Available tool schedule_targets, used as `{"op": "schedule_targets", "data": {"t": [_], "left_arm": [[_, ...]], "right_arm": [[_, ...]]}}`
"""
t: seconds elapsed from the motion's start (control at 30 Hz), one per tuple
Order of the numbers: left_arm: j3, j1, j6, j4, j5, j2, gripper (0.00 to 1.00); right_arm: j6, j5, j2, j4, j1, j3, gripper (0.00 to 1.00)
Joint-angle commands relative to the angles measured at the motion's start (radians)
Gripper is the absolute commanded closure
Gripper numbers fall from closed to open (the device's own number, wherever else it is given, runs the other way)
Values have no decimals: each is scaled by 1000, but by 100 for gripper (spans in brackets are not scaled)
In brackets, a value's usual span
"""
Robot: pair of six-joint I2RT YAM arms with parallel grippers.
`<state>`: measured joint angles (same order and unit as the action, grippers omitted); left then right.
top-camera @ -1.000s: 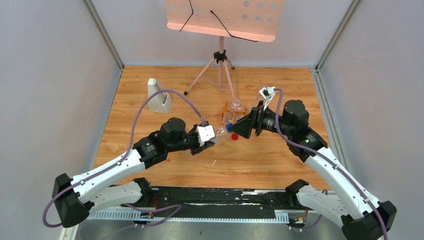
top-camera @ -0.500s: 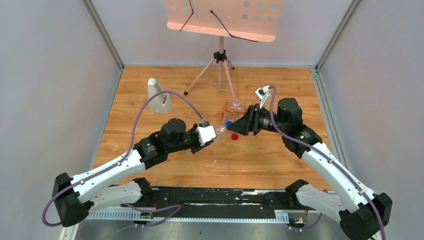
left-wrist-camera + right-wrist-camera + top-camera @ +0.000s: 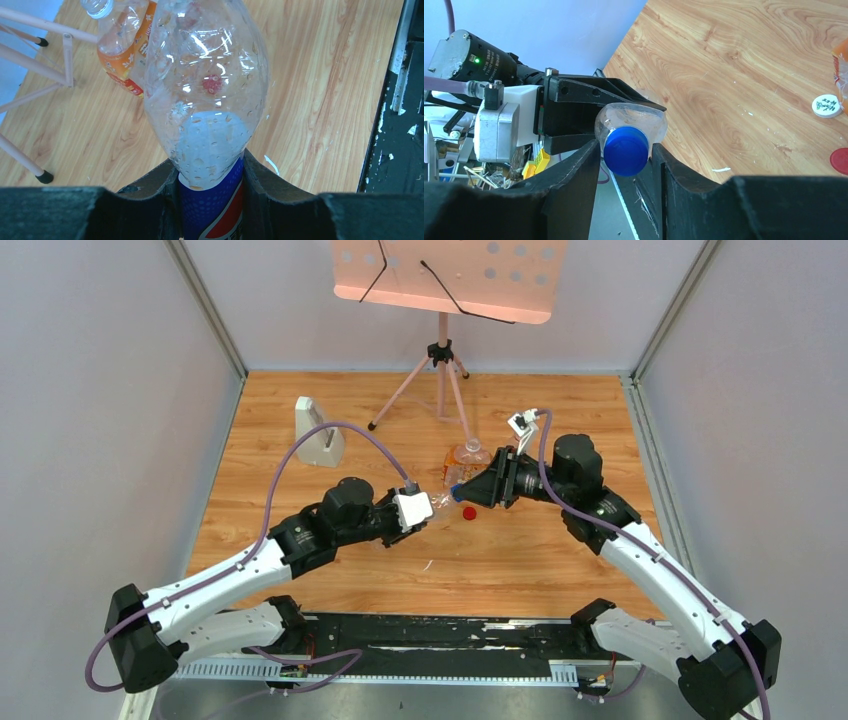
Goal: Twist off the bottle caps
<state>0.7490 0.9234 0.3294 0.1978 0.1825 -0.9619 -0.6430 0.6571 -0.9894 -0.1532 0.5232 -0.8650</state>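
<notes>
My left fingers (image 3: 150, 197) clamp the Pepsi bottle (image 3: 205, 100) at its blue label, mid-bench. My right fingers (image 3: 574, 190) are closing around its blue cap (image 3: 626, 150). Beside it, a red cap (image 3: 839, 161) and a white cap (image 3: 827, 106) lie on the bench (image 3: 734, 75). Farther off is the orange-labelled bottle (image 3: 125, 45).

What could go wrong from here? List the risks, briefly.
The left gripper clamps the Pepsi bottle at its label, so the bottle may spin or crumple instead of the blue cap turning.
The right gripper is closing on the cap only near its tips, so it may slip.
The orange-labelled bottle sits close and could be knocked.
</notes>
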Motion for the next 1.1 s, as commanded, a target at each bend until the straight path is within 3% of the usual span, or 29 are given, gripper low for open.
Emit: {"op": "schedule_targets", "data": {"t": [0.0,0.33,0.5,0.7,0.9,1.07], "left_arm": [[9,7,20,-33,13,-6,100],[9,8,3,-30,0,-2,100],[18,8,-57,-34,31,5,100],[40,-32,-83,-22,214,-4,100],[50,-110,-110,-7,510,12,100],[71,-121,-112,26,634,-8,100]], "right_arm": [[-24,22,9,64,1,-20,59],[8,54,19,64,1,-3,86],[159,123,40,71,1,11,99],[434,261,68,135,1,72,100],[558,416,74,144,1,78,100],[631,471,80,144,4,86,100]]}}
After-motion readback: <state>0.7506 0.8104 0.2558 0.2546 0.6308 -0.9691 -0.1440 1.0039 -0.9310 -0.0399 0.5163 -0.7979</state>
